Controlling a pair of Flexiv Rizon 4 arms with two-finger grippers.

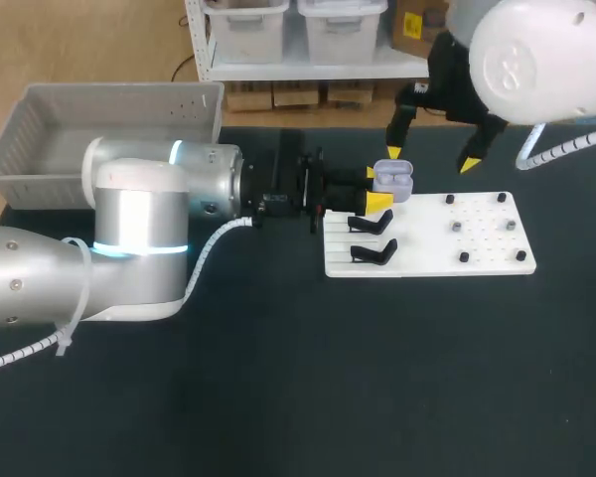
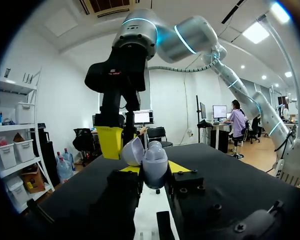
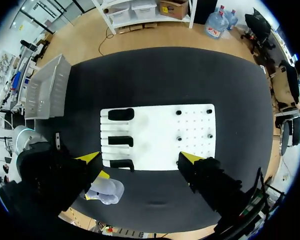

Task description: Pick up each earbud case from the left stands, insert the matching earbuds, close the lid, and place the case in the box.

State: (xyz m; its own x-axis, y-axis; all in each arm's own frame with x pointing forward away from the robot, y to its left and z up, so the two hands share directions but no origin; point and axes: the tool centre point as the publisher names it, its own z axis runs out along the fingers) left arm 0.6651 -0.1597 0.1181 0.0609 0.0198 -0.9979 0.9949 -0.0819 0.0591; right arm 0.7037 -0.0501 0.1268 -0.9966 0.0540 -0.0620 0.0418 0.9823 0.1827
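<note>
- Head view: earbud case (image 1: 393,179), pale, lid swung open, at the far left corner of the white board (image 1: 477,248).
- Left jaws: clenched on the earbud case from two sides; left arm (image 1: 139,229) lies across the tabletop (image 1: 278,378).
- Right jaws: released, spread wide, just above the case.
- Black stands (image 1: 371,225), three, on the board's left side.
- Black pegs (image 1: 464,256), small, on its right half.
- Grey box (image 1: 40,149): far left, well apart from the board.

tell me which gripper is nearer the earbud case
Left. The left gripper is shut on the earbud case; the right gripper hangs open above it, not touching.
</note>
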